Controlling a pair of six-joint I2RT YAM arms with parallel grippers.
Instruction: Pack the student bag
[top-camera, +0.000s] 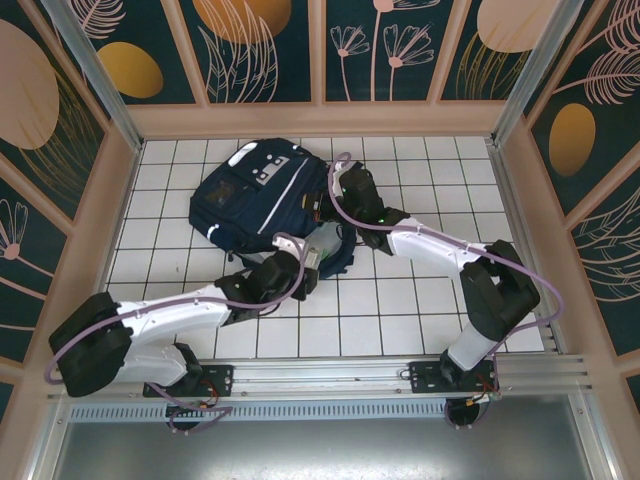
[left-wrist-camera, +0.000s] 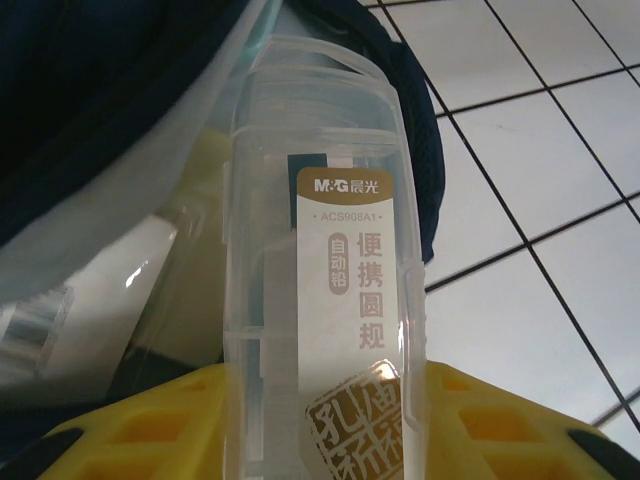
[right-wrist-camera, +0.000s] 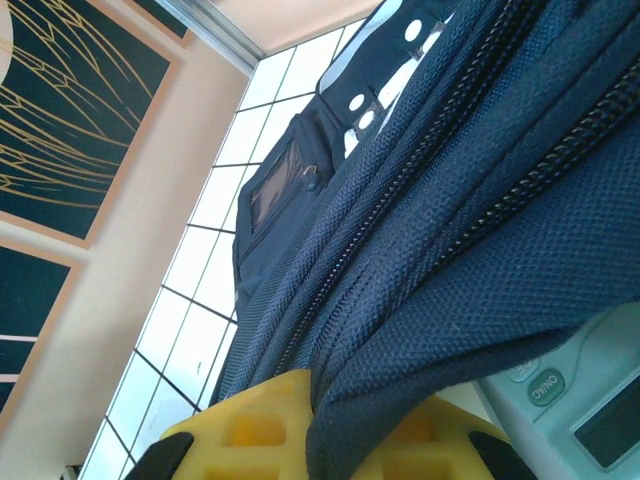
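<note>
The student bag (top-camera: 250, 195), navy with a white stripe, lies on the white tiled table at the back centre, its mouth toward the arms. My left gripper (top-camera: 310, 258) is at that mouth, shut on a clear plastic case (left-wrist-camera: 320, 250) with a brown-and-white label. The case's far end reaches into the bag's opening (left-wrist-camera: 100, 80), over the light lining. My right gripper (top-camera: 330, 205) is shut on the bag's upper zip edge (right-wrist-camera: 480, 200) and holds the fabric up. A pale mint-green calculator (right-wrist-camera: 570, 400) shows under that raised edge. The yellow fingers (right-wrist-camera: 250, 430) flank the fabric fold.
Peach-framed walls with dark leaf panels (top-camera: 90, 200) close in the table on three sides. An aluminium rail (top-camera: 380, 375) runs along the near edge by the arm bases. Bare white tiles (top-camera: 440, 180) lie right of the bag, and more of them (top-camera: 170, 260) to its left.
</note>
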